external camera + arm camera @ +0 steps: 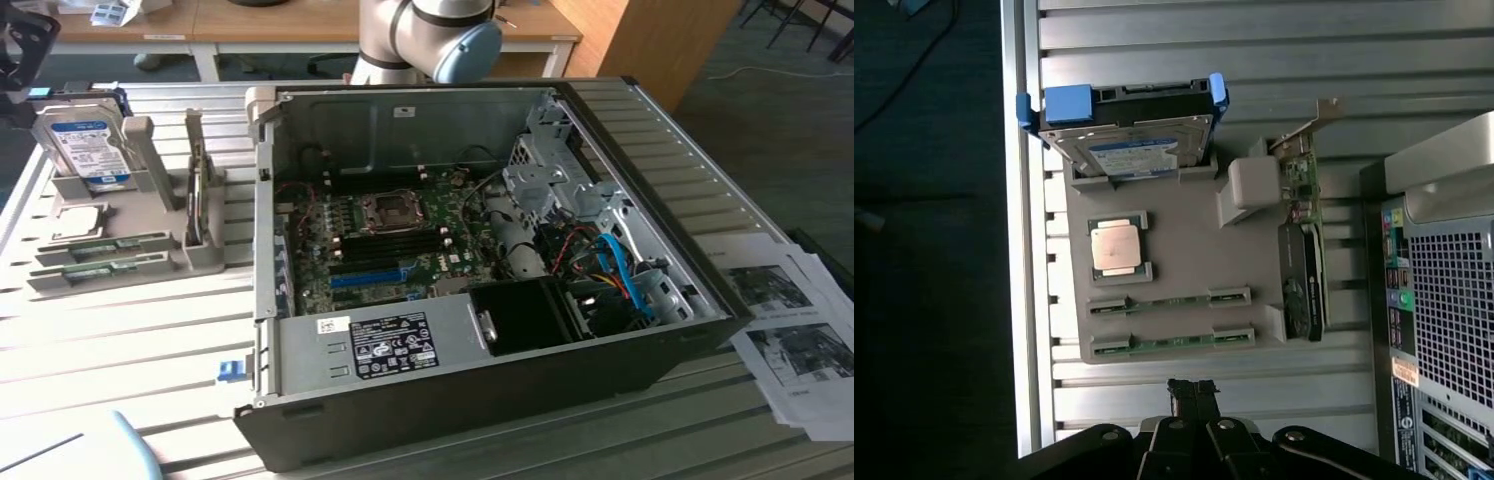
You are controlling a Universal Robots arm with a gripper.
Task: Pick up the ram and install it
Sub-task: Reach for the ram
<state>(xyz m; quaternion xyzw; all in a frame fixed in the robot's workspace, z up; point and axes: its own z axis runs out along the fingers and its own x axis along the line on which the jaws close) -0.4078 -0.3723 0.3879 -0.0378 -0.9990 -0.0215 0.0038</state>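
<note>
Two ram sticks stand on edge in the grey holder: one ram stick and a second ram stick beside it, both thin and green. In the exterior view the same ram sticks sit at the left, beside the open computer case. My gripper hangs above the slatted table a short way off the nearer stick, shut with nothing between its fingers. Inside the case the motherboard lies flat with black memory slots and a blue slot.
The holder also carries a hard drive with blue rails, a processor chip and a graphics card on edge. The case's rear panel stands close by the holder. Printed sheets lie at the exterior view's right.
</note>
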